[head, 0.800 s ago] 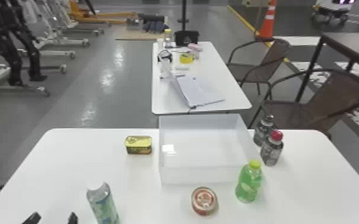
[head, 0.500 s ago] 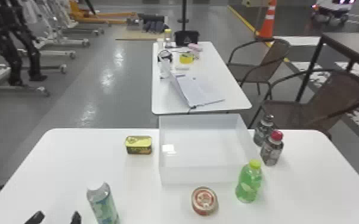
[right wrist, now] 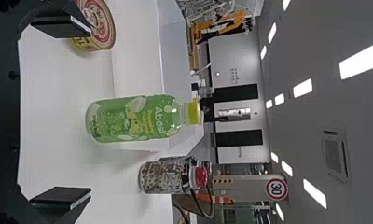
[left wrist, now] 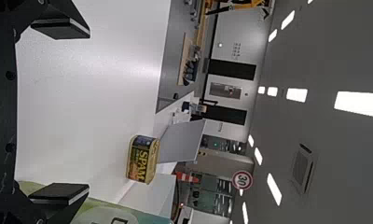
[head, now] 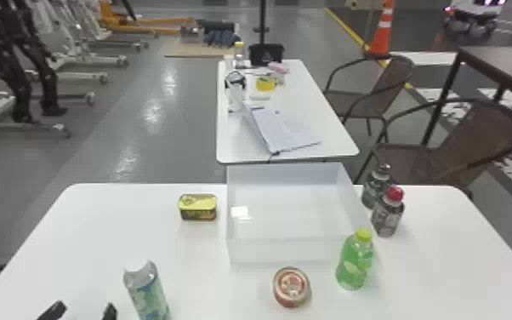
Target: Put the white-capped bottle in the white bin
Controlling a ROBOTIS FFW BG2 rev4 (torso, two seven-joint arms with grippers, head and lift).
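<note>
White-capped bottle (head: 148, 293) is left ungripped on table (head: 98, 238), near left gripper (head: 84, 310). Fingers spread wide there and on right gripper (right wrist: 89, 112). Grasp, carry, release into white bin (head: 280, 251): all to be done.

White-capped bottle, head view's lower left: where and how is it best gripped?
Probably around the upright body of the white-capped bottle, below its shoulder, coming from its left, where the open left gripper is; the rounded sides should suit opposed fingers.
</note>
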